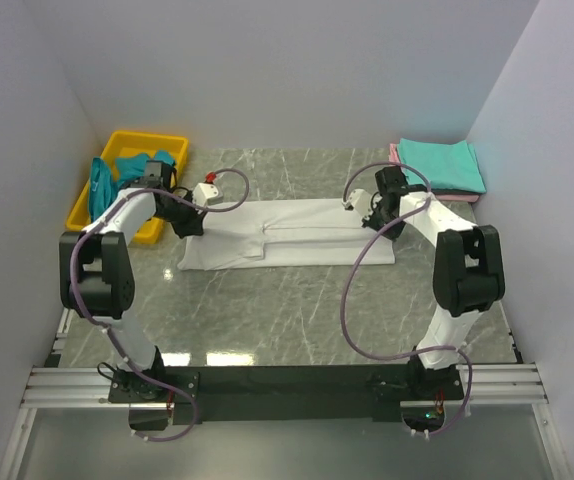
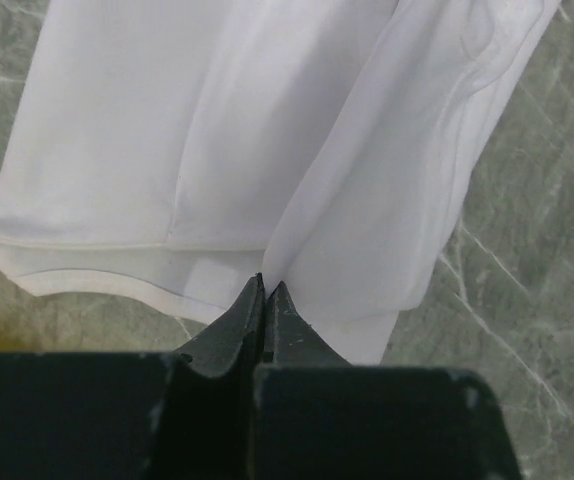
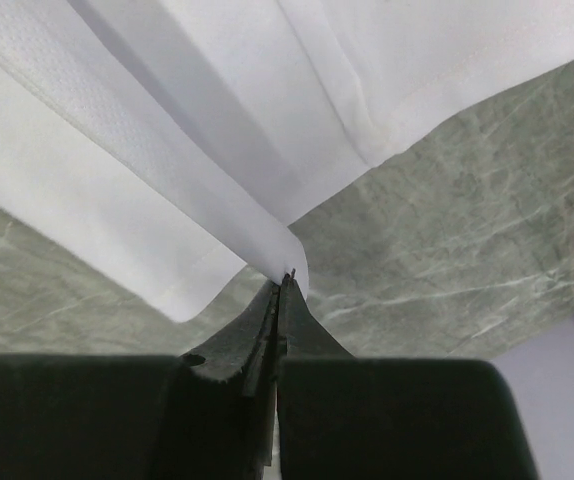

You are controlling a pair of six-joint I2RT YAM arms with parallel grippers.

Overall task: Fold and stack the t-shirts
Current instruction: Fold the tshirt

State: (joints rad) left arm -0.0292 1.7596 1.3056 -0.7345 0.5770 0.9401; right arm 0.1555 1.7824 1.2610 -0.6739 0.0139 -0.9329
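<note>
Marble table (image 1: 297, 300): our left gripper (image 2: 265, 286), right gripper (image 3: 287, 281) clamp white t-shirt (image 1: 297, 232) mid-fold; folded stack (image 1: 442, 165) beyond right jaws; teal t-shirt (image 1: 101, 186) beyond left jaws awaits.

The grey-green marbled table (image 1: 297, 310) bore a white cotton t-shirt (image 1: 297, 232) mid-desk, a yellow plastic tray (image 1: 152, 137) in its far-left corner, and a folded pink t-shirt (image 1: 394, 152) in its far-right corner.
</note>
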